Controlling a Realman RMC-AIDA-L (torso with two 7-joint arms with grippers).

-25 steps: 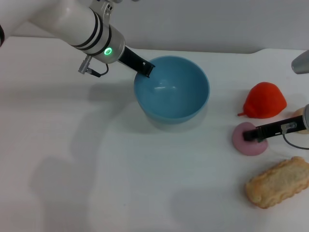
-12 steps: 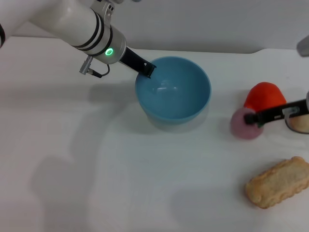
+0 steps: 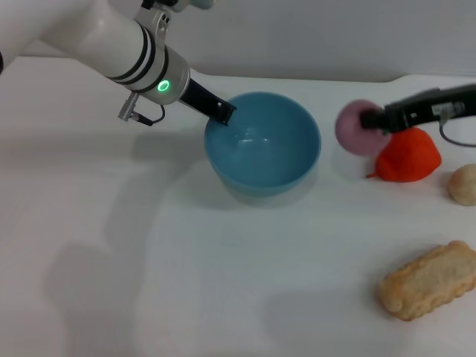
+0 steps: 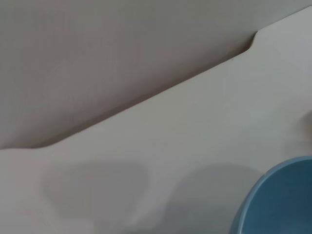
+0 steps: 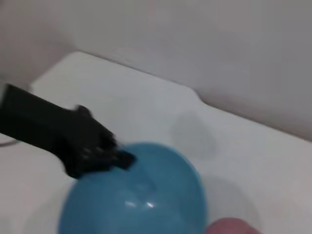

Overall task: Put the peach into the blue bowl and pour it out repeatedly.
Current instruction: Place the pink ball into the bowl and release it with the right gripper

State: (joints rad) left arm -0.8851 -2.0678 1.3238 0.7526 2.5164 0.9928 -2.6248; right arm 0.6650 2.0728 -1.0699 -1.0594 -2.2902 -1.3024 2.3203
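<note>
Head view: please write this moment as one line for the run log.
right gripper: shut on small round pale-pink peach, lifted beside bowl | left gripper: holding rim of round light-blue plastic bowl | bowl: empty

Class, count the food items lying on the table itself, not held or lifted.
3: the red-orange fruit to the right of the blue bowl, the beige ball at the right edge, and the biscuit nearest the camera.

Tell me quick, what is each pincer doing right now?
Left pincer: shut on the blue bowl at its rim.
Right pincer: shut on the peach, held in the air beside the bowl.
</note>
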